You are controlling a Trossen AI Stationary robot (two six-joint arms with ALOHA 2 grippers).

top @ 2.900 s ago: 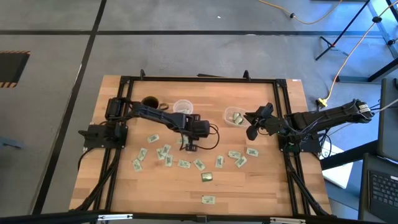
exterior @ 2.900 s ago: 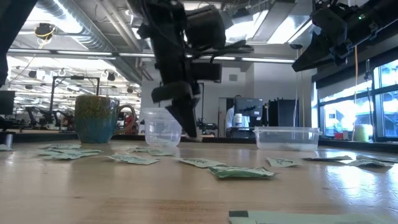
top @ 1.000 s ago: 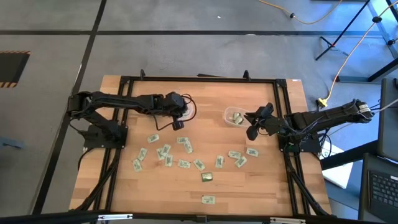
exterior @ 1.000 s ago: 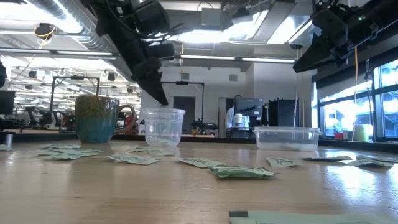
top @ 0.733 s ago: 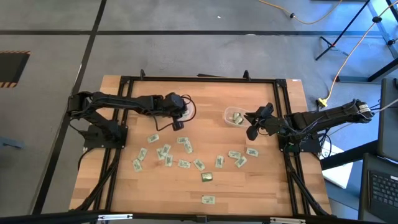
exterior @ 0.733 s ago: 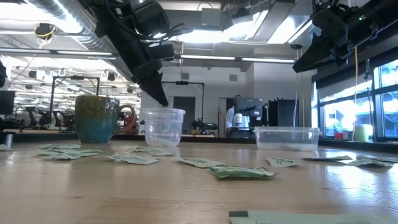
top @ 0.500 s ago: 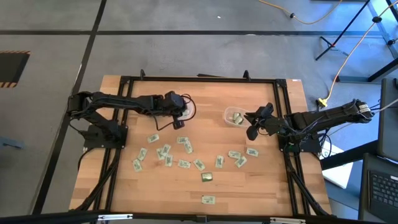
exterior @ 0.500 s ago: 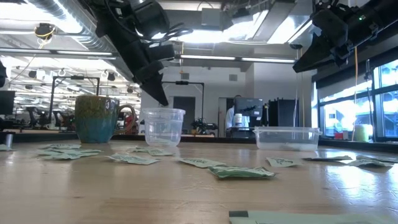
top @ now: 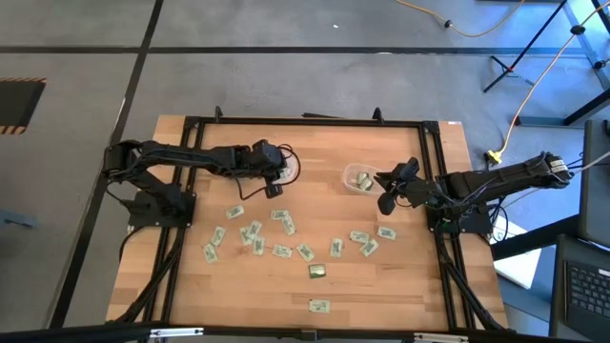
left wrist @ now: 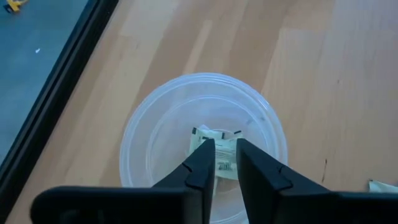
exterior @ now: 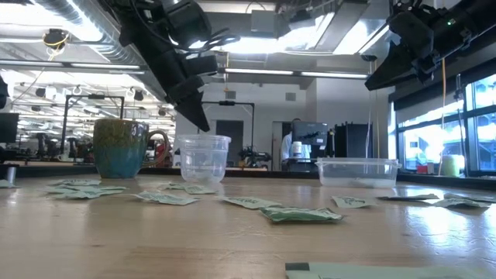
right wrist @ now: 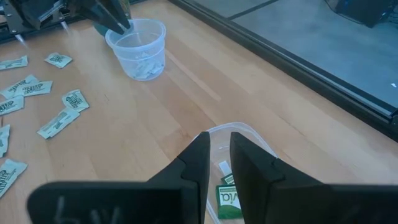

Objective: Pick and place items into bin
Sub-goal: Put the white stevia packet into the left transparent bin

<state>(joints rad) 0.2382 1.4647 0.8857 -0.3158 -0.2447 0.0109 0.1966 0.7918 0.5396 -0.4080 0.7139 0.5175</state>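
Left gripper [left wrist: 225, 163] over clear cup [left wrist: 205, 146], fingers a narrow gap apart, packet seen between them, down in the cup.
Left fingers [left wrist: 202, 165] slightly parted; whether they grip the packet [left wrist: 219, 149] or it lies loose in the cup, cannot tell. Right gripper [right wrist: 219, 163] fingers also a small gap apart, holding nothing, held beside and well above the clear bin [right wrist: 249, 140], well to the right of the cup. Progress: early. A few packets in the cup, a few in the bin [top: 358, 177]; most of the items [top: 281, 232] are scattered on the table [top: 315, 143] in front of the cup, one darker packet [top: 317, 272] among them. Left arm reaches level from its base, wrist tipped down over the cup; right arm stretches in, gripper pointed mostly sideways, to the left.
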